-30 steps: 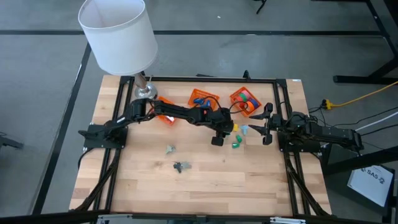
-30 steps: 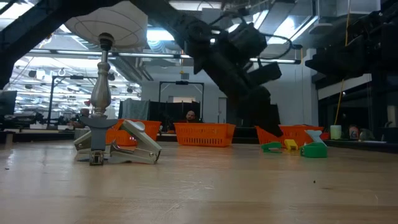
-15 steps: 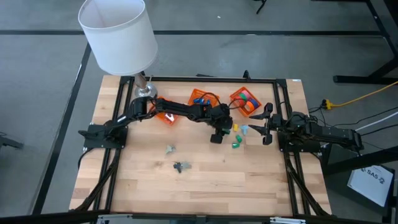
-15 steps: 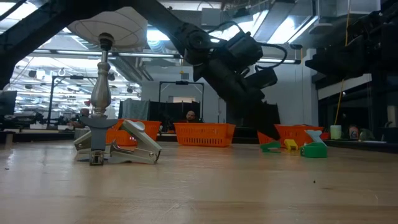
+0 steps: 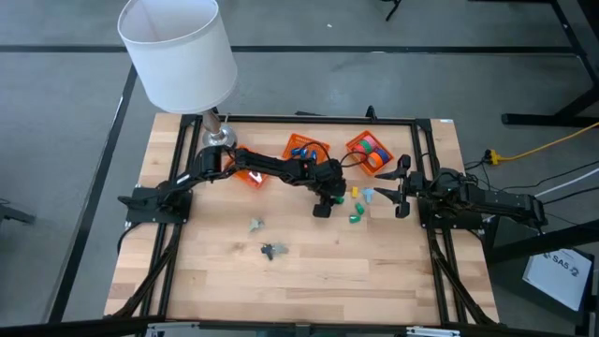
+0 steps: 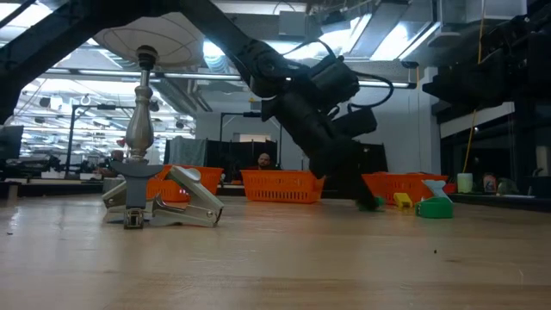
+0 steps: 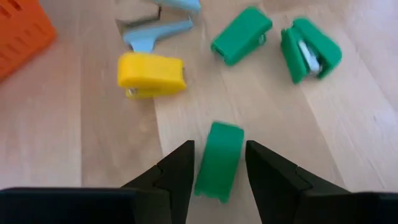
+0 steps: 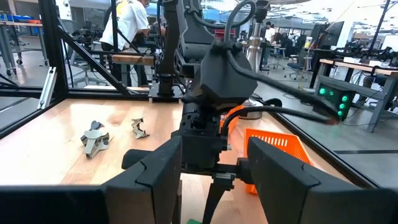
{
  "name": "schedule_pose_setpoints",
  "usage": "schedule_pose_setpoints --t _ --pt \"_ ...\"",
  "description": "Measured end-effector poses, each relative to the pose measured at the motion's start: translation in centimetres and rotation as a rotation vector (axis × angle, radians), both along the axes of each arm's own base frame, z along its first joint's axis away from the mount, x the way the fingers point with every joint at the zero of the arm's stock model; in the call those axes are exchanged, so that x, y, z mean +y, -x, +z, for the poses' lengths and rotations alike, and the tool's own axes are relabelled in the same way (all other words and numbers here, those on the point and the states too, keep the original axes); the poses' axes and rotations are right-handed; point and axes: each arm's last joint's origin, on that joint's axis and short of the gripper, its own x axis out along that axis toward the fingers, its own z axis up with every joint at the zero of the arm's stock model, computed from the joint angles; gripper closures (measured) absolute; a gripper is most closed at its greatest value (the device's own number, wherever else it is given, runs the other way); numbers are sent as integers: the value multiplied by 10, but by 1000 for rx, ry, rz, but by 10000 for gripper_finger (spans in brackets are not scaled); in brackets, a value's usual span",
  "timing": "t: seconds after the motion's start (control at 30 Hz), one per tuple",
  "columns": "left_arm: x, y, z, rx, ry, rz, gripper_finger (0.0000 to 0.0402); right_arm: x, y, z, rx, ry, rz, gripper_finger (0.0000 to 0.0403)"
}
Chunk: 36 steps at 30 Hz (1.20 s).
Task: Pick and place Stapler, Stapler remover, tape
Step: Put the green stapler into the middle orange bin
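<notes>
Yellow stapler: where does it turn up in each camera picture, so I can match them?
High view: yellow stapler lies right of the table's centre, just right of the left hand.
Low view: at the right, on the tabletop, right of that hand.
Left wrist view: beyond the open fingers, off to one side.
Right wrist view: not visible.
Shared landmark: the left hand, lowered next to it.

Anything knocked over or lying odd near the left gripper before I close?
No: the orange basket by the lamp base stands upright. The small green stapler between the open left gripper fingers lies flat, nothing spilled around it.
</notes>
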Motion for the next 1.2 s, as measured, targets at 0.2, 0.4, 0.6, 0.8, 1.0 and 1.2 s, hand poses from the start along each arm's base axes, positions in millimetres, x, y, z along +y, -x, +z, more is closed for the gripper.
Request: schedule_pose_setpoints --t 0.2,0.4,0.6,0.8,1.0,1.2 --pt "2 -1 1 -11 -28 42 310 0 0 0 0 0 0 214" --pt "2 -2 1 -13 -3 103 334 0 0 0 0 0 0 214" --pt "3 -1 4 -18 1 115 326 0 0 0 0 0 0 214" --pt "10 3 21 -26 18 161 330 0 0 0 0 0 0 214" --pt "14 8 42 -39 -30 224 326 0 0 0 0 0 0 215" --pt "17 19 59 10 -109 322 328 0 0 0 1 0 0 215"
